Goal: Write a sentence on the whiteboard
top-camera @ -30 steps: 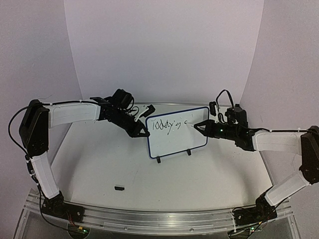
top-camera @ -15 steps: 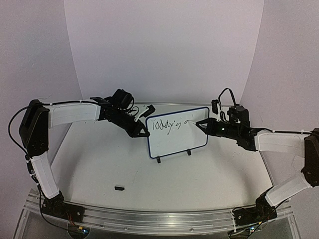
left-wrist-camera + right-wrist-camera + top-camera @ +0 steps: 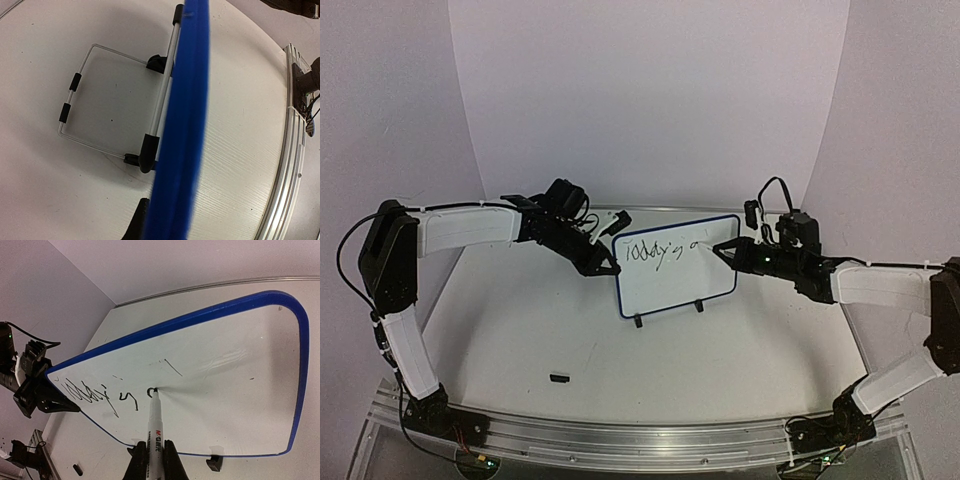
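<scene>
The whiteboard (image 3: 680,282) stands tilted on its two black feet mid-table, its blue rim (image 3: 186,120) filling the left wrist view. My left gripper (image 3: 609,267) is shut on the whiteboard's left edge. One dark finger (image 3: 136,226) shows beside the rim. The sentence (image 3: 660,253) is thin black script along the top of the whiteboard (image 3: 235,400), and this sentence (image 3: 100,396) ends in a small round loop. My right gripper (image 3: 153,454) is shut on a white marker pen (image 3: 154,422), whose tip touches the loop.
A small black cap (image 3: 559,378) lies on the table near the front. A wire stand (image 3: 80,92) props the board from behind. Two black feet show under the board's lower rim. An aluminium rail (image 3: 620,440) runs along the near edge.
The right gripper has shifted slightly right with the marker, and the open curve after the second word has become a closed loop. The left arm and the board have stayed put.
</scene>
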### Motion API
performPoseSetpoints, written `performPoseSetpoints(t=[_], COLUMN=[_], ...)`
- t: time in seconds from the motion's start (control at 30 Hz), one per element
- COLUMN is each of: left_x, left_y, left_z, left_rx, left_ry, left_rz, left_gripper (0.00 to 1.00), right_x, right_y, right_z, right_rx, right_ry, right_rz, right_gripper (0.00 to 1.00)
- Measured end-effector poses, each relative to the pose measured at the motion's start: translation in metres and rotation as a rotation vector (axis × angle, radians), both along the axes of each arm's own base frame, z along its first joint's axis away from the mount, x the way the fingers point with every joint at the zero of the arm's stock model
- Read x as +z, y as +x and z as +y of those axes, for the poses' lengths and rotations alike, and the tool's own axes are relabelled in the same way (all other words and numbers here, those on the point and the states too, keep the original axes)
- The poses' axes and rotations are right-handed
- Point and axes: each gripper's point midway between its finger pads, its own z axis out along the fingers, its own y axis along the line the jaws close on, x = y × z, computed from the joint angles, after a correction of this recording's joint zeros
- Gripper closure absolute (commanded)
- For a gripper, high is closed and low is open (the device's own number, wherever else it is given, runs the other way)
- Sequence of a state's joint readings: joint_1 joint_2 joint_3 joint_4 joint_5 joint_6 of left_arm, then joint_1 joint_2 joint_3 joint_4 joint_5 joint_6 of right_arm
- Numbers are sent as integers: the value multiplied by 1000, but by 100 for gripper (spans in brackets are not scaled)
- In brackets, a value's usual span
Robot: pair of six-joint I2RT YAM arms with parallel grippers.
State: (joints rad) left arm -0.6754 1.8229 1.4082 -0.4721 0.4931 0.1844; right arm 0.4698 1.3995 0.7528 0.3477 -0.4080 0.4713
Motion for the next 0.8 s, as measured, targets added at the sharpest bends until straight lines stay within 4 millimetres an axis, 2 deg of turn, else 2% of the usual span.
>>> performPoseSetpoints(t=[0.8], left_x=[0], left_y=[0], left_z=[0], left_rx=[0], left_ry=[0], left_rz=[0], left_gripper=[100], right_x=[-5], right_y=[0], right_z=[0], right_rx=[-2], right_ry=[-6], right_rz=[12], right_gripper=[100])
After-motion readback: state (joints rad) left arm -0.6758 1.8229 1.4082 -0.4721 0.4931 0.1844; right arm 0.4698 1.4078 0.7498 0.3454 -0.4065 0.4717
